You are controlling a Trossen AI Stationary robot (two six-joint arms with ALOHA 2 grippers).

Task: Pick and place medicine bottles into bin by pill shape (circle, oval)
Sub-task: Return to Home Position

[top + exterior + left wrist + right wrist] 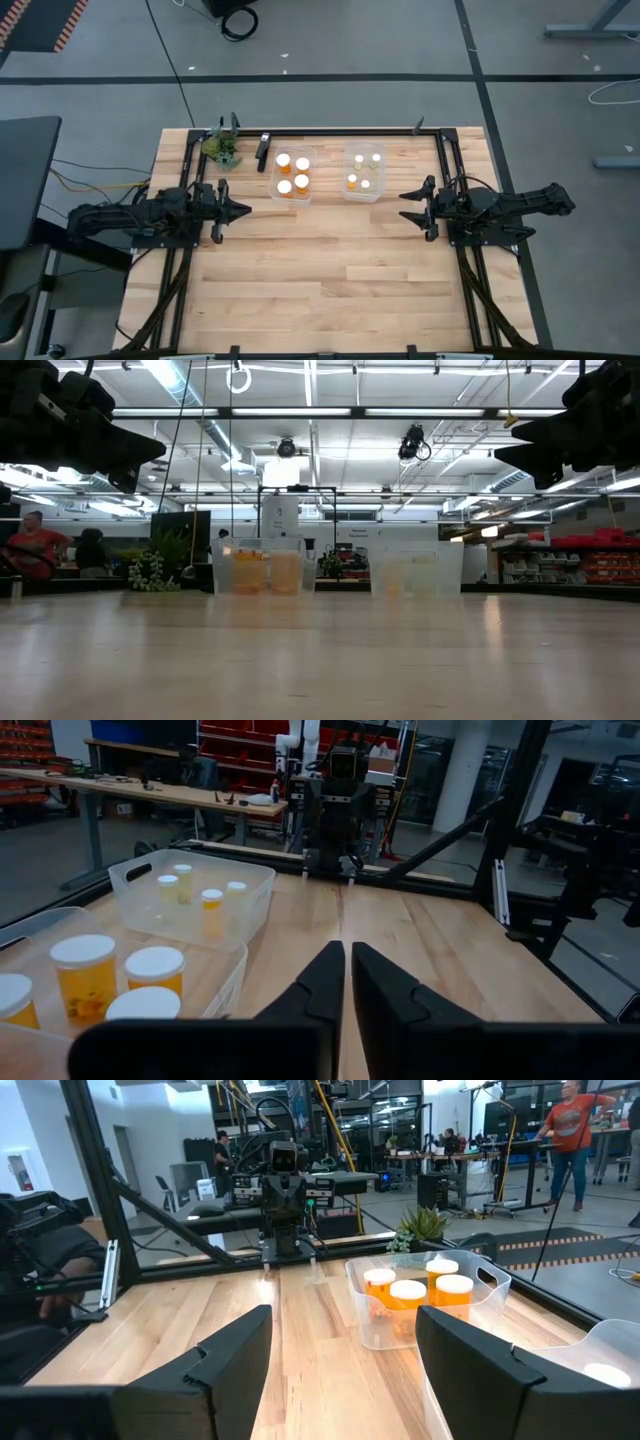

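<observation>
Four orange medicine bottles (pixel 284 186) upright in left bin (pixel 293 200), three small pale bottles (pixel 366 184) and a small orange one in right bin (pixel 364 198). Left hand (pixel 246 209) raised above desk (pixel 320 280), left of bins, fingers together. Right hand (pixel 404 206) raised, right of bins, fingers apart.

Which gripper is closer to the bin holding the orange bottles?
Left. The left gripper sits just left of the orange-bottle bin; the right gripper is farther off, beyond the second bin.
</observation>
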